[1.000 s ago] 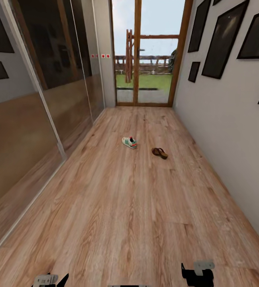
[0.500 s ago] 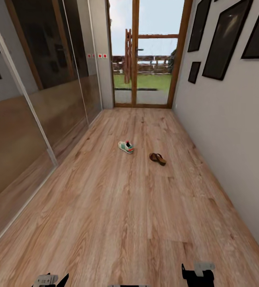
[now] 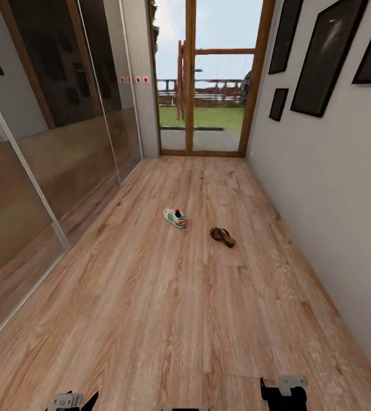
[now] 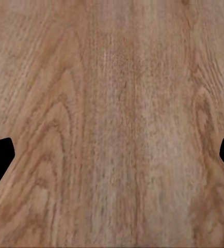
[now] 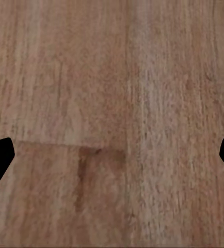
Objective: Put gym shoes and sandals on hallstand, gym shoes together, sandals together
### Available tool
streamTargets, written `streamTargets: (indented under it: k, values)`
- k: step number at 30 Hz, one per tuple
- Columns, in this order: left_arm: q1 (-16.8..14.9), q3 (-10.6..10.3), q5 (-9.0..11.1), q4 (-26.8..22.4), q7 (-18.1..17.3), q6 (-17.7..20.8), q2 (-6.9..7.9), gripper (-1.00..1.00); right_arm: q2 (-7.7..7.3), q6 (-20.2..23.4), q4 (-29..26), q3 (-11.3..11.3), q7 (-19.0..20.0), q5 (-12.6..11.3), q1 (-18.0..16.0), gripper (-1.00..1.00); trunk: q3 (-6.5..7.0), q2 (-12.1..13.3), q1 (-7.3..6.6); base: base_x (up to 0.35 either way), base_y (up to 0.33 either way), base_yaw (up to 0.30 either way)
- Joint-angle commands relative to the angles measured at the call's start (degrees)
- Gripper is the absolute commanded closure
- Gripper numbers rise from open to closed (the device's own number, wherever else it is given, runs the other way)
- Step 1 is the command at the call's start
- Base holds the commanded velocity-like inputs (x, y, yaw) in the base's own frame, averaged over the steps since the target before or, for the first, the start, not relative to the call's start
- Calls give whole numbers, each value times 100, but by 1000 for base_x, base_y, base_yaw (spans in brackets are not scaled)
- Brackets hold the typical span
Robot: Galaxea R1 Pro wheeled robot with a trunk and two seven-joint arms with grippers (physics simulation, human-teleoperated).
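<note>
One white gym shoe (image 3: 174, 217) with green stripes lies on the corridor floor (image 3: 168, 319) some way ahead, slightly left of centre. A dark brown sandal (image 3: 222, 236) lies to its right, a little nearer to me. Both are far from my arms. My left gripper (image 3: 71, 401) and right gripper (image 3: 282, 393) sit low at the near edge of the head view. In the left wrist view the left gripper (image 4: 112, 155) is open over bare planks. The right gripper (image 5: 112, 155) is open in the same way. The hallstand is out of view.
A mirrored sliding wardrobe (image 3: 48, 148) runs along the left side. The right wall (image 3: 328, 188) carries dark picture frames. A glass door (image 3: 208, 85) with a wooden frame closes the far end. Wide floor stretches between me and the shoes.
The whole head view has shifted as the camera advanced down the corridor; the gym shoe and sandal now show lower and slightly larger. The grippers hold the same pose.
</note>
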Motion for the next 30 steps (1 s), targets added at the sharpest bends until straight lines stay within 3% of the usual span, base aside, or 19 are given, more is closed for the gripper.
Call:
streamTargets:
  k: [1,30]
  values:
    - [-6,49,-59,1,-27,-30,-3,-100,1,-15,6,-45,-18,61,-3,-100,-5,-2,2,302,-140,0]
    - [-6,49,-55,2,-27,-30,-3,-100,32,-15,-1,-40,-15,59,-3,-100,-5,-2,2,298,-142,0]
